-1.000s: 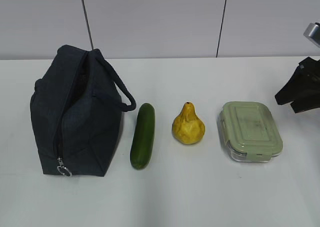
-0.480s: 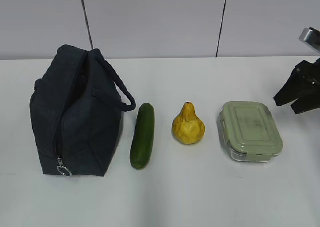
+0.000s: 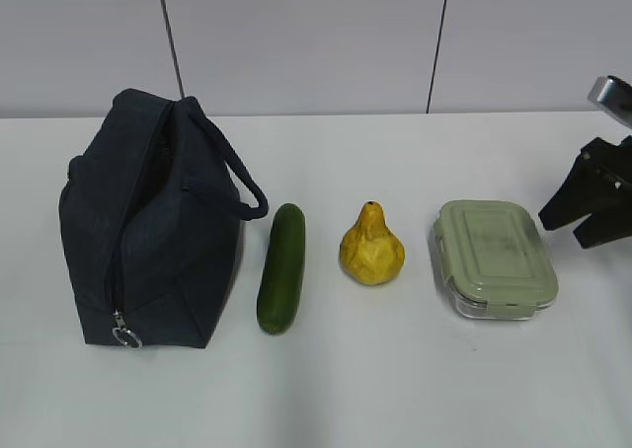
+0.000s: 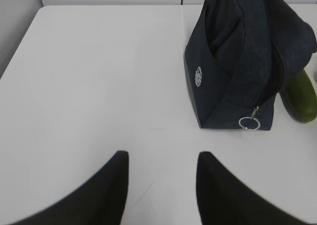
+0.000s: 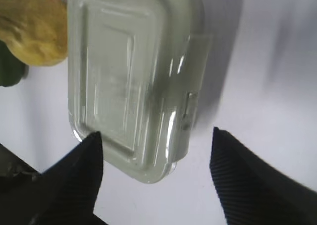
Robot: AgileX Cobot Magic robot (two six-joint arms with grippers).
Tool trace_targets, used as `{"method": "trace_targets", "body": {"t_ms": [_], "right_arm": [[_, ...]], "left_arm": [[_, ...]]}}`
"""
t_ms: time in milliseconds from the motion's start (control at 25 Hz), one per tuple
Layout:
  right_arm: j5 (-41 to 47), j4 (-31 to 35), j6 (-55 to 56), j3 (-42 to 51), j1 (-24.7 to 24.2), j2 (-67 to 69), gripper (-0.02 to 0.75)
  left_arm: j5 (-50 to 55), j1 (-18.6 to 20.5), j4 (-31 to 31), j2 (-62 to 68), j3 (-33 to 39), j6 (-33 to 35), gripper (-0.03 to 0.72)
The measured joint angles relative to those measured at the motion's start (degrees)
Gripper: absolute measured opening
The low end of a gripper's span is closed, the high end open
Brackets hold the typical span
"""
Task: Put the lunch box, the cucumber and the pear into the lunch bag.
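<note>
On the white table the dark navy lunch bag (image 3: 148,231) stands at the left, its top zipper part open and a silver ring pull (image 3: 126,337) at its near end. To its right lie the dark green cucumber (image 3: 281,267), the yellow pear (image 3: 371,248) and the lunch box (image 3: 496,259) with its sage-green lid. My right gripper (image 3: 585,211) hangs open just right of the lunch box; in the right wrist view the lunch box (image 5: 131,81) lies just ahead of the open right gripper (image 5: 156,140). My left gripper (image 4: 162,158) is open over bare table, left of the lunch bag (image 4: 242,61).
A grey panelled wall (image 3: 296,43) runs behind the table's far edge. In the left wrist view the table's left edge (image 4: 20,46) shows. Bare white tabletop (image 3: 346,389) lies in front of the row of objects.
The right gripper has dropped slightly and edged toward the lunch box, its jaws spread a little wider. The bag, cucumber, pear and lunch box have not moved.
</note>
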Motion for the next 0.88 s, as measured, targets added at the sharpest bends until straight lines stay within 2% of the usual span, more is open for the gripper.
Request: {"method": "trace_targets", "body": {"t_ms": [280,560,760,880], "right_arm": [[-1.3,3.4,-5.0,7.7,0.0,-0.2,0.531],[-3.8,4.7,-6.5,7.8,0.0,-0.2,0.613],[-6.9,5.9,-7.6,7.8,0.0,-0.2,0.617],[-7.7,8.9,-9.4,7.8,0.0,-0.2,0.617]], "left_arm": [[0.0,0.0,0.0,0.0,0.0,0.0,0.276],[0.0,0.0,0.0,0.0,0.0,0.0,0.276],[0.0,0.0,0.0,0.0,0.0,0.0,0.276],[0.0,0.0,0.0,0.0,0.0,0.0,0.276]]}}
